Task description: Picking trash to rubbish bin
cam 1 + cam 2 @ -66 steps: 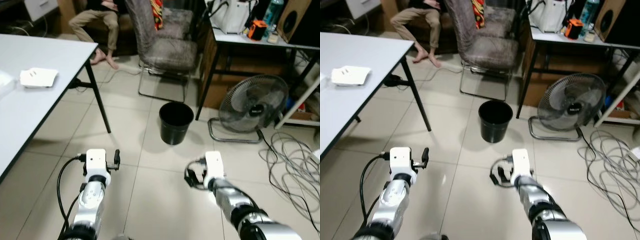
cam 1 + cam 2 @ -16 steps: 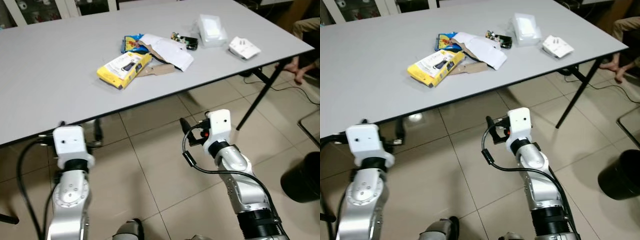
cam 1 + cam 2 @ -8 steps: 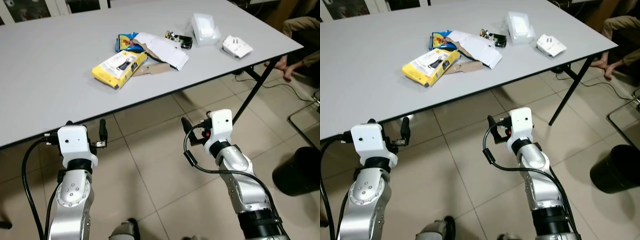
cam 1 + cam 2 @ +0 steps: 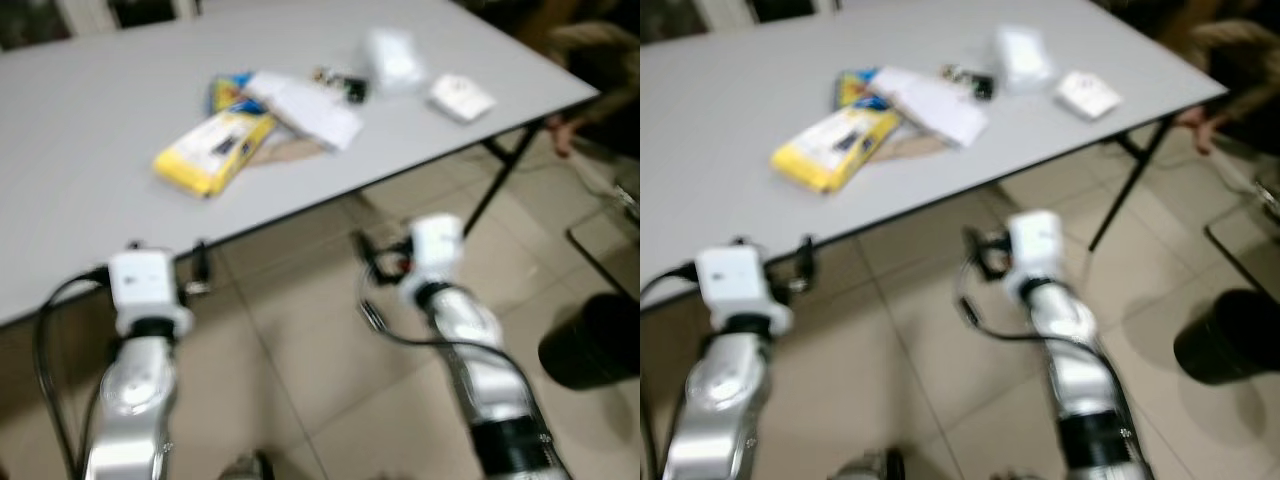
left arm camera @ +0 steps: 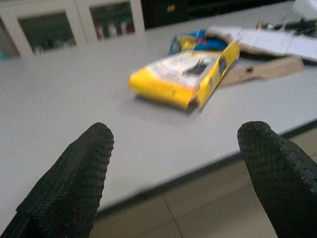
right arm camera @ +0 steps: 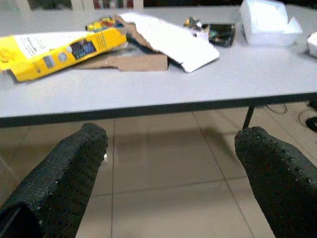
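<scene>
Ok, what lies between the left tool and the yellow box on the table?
In the left wrist view, bare grey table lies between the open left tool and the yellow box; the table's dark front edge crosses just ahead of the fingers.

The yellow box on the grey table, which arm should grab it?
Probably the left. The yellow cardboard box lies straight ahead between the left claw's open fingers. The right claw, also open, faces the white paper instead; the box sits off to its side.
</scene>
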